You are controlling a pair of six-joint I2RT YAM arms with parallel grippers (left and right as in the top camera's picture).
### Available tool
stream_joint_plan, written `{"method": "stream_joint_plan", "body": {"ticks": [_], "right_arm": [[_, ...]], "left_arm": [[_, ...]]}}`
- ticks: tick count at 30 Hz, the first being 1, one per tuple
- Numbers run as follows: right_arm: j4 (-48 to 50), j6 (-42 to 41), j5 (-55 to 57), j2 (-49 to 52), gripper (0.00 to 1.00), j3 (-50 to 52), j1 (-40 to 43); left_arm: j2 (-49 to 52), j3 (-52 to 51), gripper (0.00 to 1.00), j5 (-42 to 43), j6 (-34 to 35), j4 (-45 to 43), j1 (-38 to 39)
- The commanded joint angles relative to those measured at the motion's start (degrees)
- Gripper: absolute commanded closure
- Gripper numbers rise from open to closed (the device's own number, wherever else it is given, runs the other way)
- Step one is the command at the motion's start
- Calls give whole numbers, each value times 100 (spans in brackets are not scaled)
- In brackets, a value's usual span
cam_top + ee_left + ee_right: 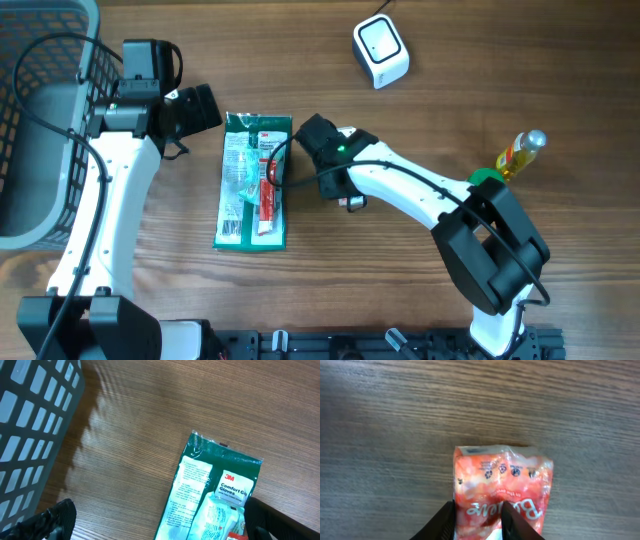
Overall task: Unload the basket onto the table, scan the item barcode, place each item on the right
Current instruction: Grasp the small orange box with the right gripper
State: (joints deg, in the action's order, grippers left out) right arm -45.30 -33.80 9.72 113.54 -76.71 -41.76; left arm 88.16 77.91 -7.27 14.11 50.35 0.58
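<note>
- The table (420,110) is bare wood; a grey basket (25,150) sits at its left edge, beside the left arm.
- A green gloves pack (245,190) lies flat in the middle, between the two arms; nothing grips it.
- The left gripper (200,108) hangs just left of the top left corner of that pack; its jaws stand wide apart and hold nothing.
- The right gripper (478,515) is just right of the gloves pack; its fingers (440,522) are partly open and still opening over a red packet (502,480), not yet clamped on it; from overhead the arm hides the packet.
- The scanner (380,52), a small white box, stands at the far side of the table, well apart from the packet.
- A yellow bottle (520,152) lies on the right, clear of the work.
- Step in hand, as I judge it: taking hold of the red packet as the item to scan; whether it is lifted off the wood I cannot tell.
- The next move calls for gripping and raising the packet, carrying it across to the scanner, and turning whichever face bears the barcode towards the scanner's window; no barcode shows on the visible face, so a flip may be needed.
</note>
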Motion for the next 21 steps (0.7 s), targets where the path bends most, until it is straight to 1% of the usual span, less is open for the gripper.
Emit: {"method": "stream_joint_plan", "body": {"ticks": [1, 7, 21], "right_arm": [[-79, 15, 92, -79, 69, -293, -17], [-256, -240, 46, -144, 69, -245, -20], [-188, -249, 17, -140, 70, -240, -142]], "left_arm": [[13, 31, 0, -28, 50, -13, -33], [13, 31, 0, -31, 50, -15, -33], [13, 31, 0, -31, 50, -15, -33]]}}
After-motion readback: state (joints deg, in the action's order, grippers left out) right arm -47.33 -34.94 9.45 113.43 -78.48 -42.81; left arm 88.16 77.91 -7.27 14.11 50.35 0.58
